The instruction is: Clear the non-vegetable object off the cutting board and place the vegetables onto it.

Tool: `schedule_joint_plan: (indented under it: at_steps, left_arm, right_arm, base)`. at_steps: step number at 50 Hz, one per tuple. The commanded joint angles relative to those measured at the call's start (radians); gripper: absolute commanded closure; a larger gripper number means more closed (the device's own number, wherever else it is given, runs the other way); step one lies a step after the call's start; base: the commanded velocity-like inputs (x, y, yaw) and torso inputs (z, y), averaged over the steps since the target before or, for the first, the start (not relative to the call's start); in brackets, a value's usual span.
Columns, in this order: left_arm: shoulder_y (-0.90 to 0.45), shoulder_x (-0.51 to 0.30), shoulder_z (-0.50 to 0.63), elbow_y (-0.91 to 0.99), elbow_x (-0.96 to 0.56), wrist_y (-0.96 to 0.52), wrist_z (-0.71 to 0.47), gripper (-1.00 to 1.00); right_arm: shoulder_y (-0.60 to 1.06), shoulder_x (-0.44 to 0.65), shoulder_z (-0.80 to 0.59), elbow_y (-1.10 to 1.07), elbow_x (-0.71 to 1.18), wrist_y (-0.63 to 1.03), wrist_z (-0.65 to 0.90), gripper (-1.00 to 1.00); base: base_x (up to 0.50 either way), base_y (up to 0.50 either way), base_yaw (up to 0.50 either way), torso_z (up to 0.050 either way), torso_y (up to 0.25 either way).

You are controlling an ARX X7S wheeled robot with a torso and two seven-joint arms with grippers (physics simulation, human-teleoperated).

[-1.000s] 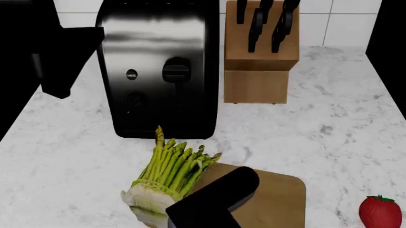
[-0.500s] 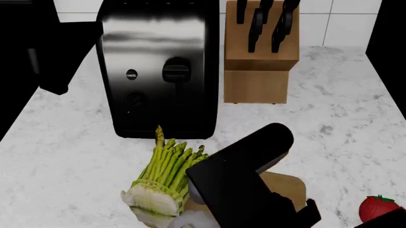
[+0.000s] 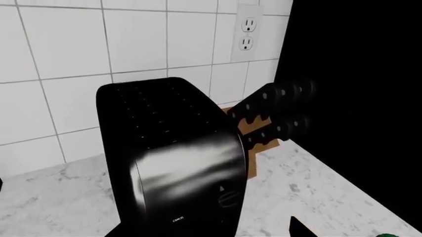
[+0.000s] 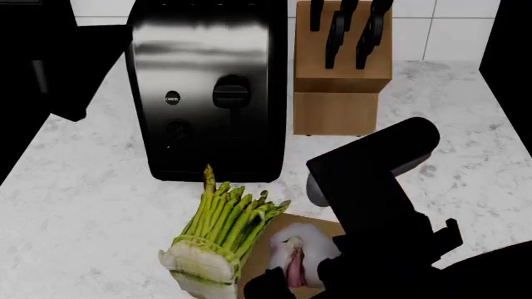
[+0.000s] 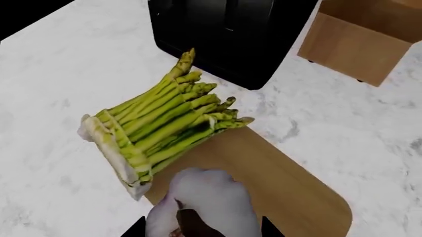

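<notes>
1. Near the front of the marbled tabletop (image 4: pixel 91 205), the cutting board (image 5: pixel 277 182) lies flat, with the garlic bulb (image 4: pixel 298 248) held above it by the right end effector.
2. From the head view, the right arm's dark bulk covers most of the board, so only a sliver of wood shows beside the garlic.
3. The right wrist view shows far more of the board. It also shows the right end effector (image 5: pixel 201 228) spread either side of the garlic (image 5: pixel 205 200), gripping the bulb.
4. The asparagus bundle (image 4: pixel 223 232) lies along the board's edge, tips toward the toaster (image 4: pixel 208 93); its spears overlap the board's corner in the wrist view.
5. Only the left wrist view shows the wall outlet (image 3: pixel 246 33) above the toaster and knife block (image 3: pixel 254 131); the left end effector's fingertips show at the bottom edge of that view.
</notes>
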Motion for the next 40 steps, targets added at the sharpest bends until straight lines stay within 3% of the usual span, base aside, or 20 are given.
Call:
schedule_joint_plan:
  at_steps: [1,18,40]
  left_arm:
    - [0.001,-0.002,0.001,-0.003,0.005,0.005,0.004,-1.0]
    - [-0.006,-0.007,0.003,-0.012,0.01,0.005,0.008,-1.0]
    - [-0.01,-0.009,0.006,-0.017,0.013,0.007,0.015,-1.0]
  right_arm:
    - [-0.046,-0.016,0.008,0.105,-0.156,0.027,-0.12,1.0]
    - [-0.126,-0.04,-0.007,0.219,-0.324,-0.007,-0.245,1.0]
    - [-0.204,-0.04,-0.033,0.223,-0.363,-0.038,-0.261,1.0]
  base:
    - [0.0,0.0,0.0,0.0,0.0]
    - [0.0,0.0,0.0,0.0,0.0]
    - [0.0,0.0,0.0,0.0,0.0]
